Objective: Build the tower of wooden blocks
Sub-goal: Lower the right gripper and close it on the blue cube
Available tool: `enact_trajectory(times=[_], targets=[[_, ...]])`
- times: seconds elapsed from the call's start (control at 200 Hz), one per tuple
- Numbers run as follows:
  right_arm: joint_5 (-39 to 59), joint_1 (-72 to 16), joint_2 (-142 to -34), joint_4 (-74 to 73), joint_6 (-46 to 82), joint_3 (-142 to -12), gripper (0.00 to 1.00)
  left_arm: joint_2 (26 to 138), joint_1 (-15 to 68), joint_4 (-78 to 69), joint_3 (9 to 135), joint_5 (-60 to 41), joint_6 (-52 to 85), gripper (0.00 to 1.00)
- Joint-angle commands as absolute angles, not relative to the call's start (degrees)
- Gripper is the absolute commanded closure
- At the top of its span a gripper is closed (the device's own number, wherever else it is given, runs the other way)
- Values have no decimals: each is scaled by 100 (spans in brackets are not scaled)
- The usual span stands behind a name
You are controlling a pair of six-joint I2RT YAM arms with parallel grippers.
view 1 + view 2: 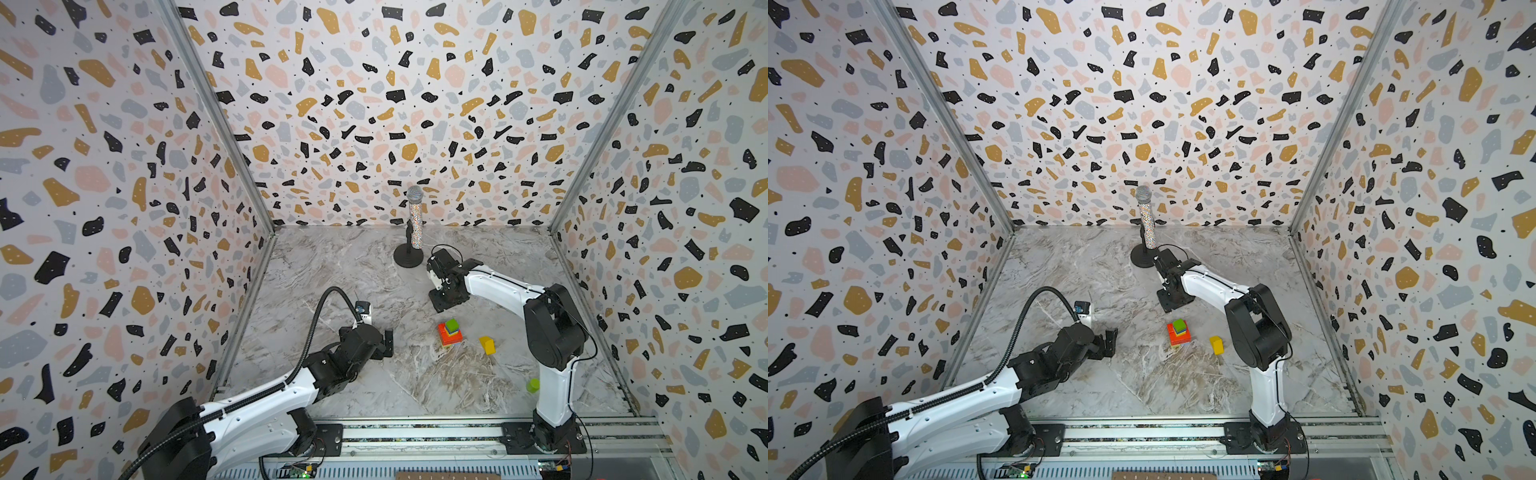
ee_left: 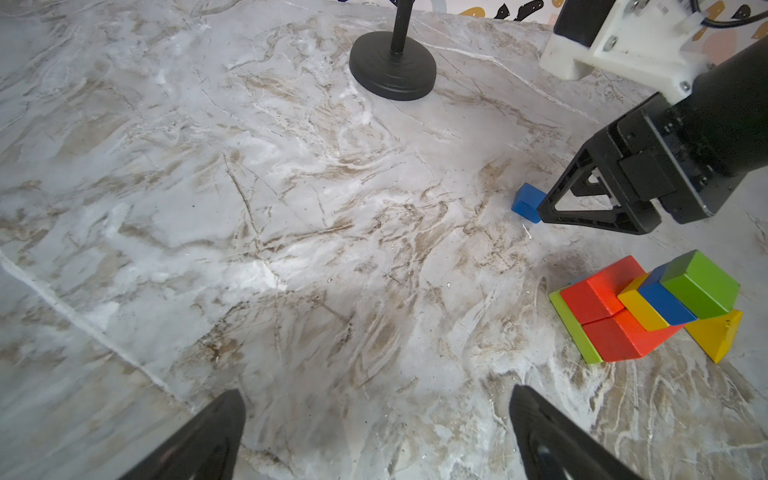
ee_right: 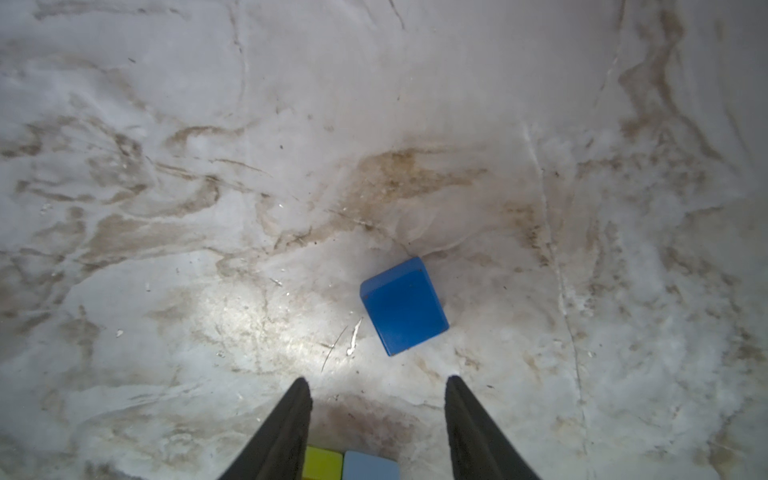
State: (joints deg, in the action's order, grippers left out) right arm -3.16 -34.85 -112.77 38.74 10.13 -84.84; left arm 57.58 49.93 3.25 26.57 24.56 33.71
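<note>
Terrazzo-patterned walls (image 1: pixel 374 104) closed in a marble-look table (image 1: pixel 332 270), and I stood watching the right end effector (image 3: pixel 378 379) hang low over it. Its jaws stood moderately apart with nothing between them. The dark blue cube (image 3: pixel 403 305) lay flat on the table just ahead of its fingertips, a little toward one finger rather than centred, and turned askew to the line of the jaws. From the left wrist view one fingertip seemed to be right against the cube; I could not tell whether it touched.

The tower (image 1: pixel 450 332) stood back behind that end effector, toward its own arm's base: red bricks low, then yellow and blue, with a green block on top. A loose yellow block (image 1: pixel 487 345) sat just beside the tower. The left end effector (image 2: pixel 376 390) hovered well off to the tower's other side, spread wide and empty.

To my eye the step in hand was picking up the blue cube. Doing it well would have meant reaching forward until the cube sat midway between the fingers, and twisting the wrist so the pads met two flat opposite faces rather than corners. Closing from where it hung risked nudging the cube away. The tower's layers already looked twisted against each other, so the later placing called for a straight, gentle descent.
</note>
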Motion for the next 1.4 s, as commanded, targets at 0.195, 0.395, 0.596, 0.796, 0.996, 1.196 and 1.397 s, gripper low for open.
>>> enact_trajectory(times=[0.195, 0.395, 0.596, 0.796, 0.996, 1.196, 1.397], targets=[[-276, -3296, -11416, 3811, 924, -8770, 45, 6205, 4948, -145, 2599, 2586, 3244, 0], [-189, -3208, -11562, 3779, 901, -8874, 45, 6558, 4952, -175, 2783, 2610, 3156, 0], [-124, -3188, -11728, 3771, 879, -8977, 45, 6806, 4952, -215, 2852, 2560, 3149, 0], [-126, -3185, -11856, 3753, 851, -8989, 45, 6839, 4951, -224, 2862, 2599, 3112, 0], [-189, -3189, -11925, 3764, 835, -9026, 45, 6846, 4954, -194, 2883, 2602, 3087, 0], [-191, -3190, -11944, 3775, 839, -9070, 49, 6823, 4945, -137, 2917, 2629, 3050, 0], [-172, -3199, -11941, 3766, 854, -9049, 59, 6847, 4948, -134, 2918, 2626, 3050, 0]])
